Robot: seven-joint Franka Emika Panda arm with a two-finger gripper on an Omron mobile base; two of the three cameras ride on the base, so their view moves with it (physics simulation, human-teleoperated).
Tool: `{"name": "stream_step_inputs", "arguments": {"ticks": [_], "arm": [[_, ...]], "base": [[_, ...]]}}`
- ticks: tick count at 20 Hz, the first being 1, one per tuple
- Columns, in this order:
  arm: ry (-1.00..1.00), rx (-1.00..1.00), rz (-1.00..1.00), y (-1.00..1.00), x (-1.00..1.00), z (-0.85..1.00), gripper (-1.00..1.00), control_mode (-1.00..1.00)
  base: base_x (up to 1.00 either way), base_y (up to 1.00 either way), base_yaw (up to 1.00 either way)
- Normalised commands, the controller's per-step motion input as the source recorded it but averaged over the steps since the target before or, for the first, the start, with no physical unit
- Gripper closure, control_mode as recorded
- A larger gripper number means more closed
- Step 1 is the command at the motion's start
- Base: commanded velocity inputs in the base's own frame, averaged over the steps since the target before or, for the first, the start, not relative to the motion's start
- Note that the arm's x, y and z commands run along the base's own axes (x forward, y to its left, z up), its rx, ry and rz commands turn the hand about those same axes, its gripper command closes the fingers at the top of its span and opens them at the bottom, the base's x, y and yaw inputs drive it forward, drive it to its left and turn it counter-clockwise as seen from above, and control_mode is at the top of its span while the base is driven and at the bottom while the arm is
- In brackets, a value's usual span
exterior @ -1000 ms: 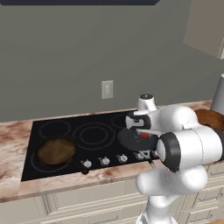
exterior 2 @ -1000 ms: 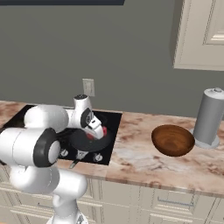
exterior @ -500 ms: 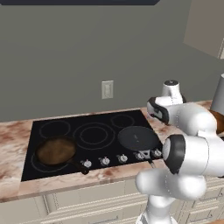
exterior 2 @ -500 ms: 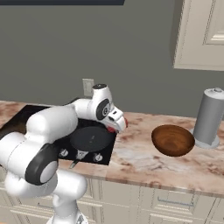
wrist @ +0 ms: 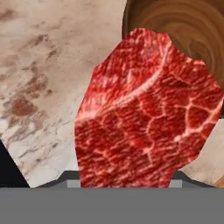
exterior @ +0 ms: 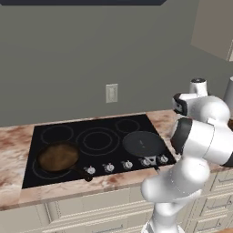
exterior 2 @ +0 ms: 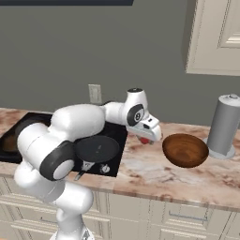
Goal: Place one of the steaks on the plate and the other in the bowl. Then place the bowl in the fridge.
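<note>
Glossy white rounded arm (exterior 2: 77, 123) segments with dark grey joint bands.

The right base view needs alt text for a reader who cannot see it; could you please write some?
A white robot arm reaches right over a marbled brown stone counter, its claw carrying a raw red steak towards a round dark reddish-brown wooden bowl. A black cooktop with a round black pan lies behind it, and a grey cylindrical canister stands beyond the bowl.

Grey wall (exterior: 91, 50) with pale outlet (exterior: 111, 93); marbled counter (exterior 2: 154, 173); black cooktop (exterior: 91, 141) left; cream drawers (exterior: 86, 214) below; cream upper cabinet (exterior 2: 215, 37) right.
</note>
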Motion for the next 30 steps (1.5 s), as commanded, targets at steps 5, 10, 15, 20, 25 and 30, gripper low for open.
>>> {"name": "stream_step_inputs", "arguments": {"ticks": [5,10,15,20,25,30], "arm": [[0.03,0.13,-0.14,-1.0,0.02,0.04,1.0,-1.0],[0.01,0.04,-0.09,-0.86,0.0,0.0,1.0,-1.0],[0.0,0.0,0.0,-0.13,0.03,-0.1,1.0,-1.0],[-0.06,0.03,0.02,-0.15,0.05,-0.33,1.0,-1.0],[-0.01,0.0,0.0,-0.11,0.0,-0.3,1.0,-1.0],[0.04,0.0,0.0,0.01,0.11,-0.25,1.0,-1.0]], "base": [[0.0,0.0,0.0],[0.0,0.0,0.0],[0.0,0.0,0.0],[0.0,0.0,0.0],[0.0,0.0,0.0],[0.0,0.0,0.0]]}}
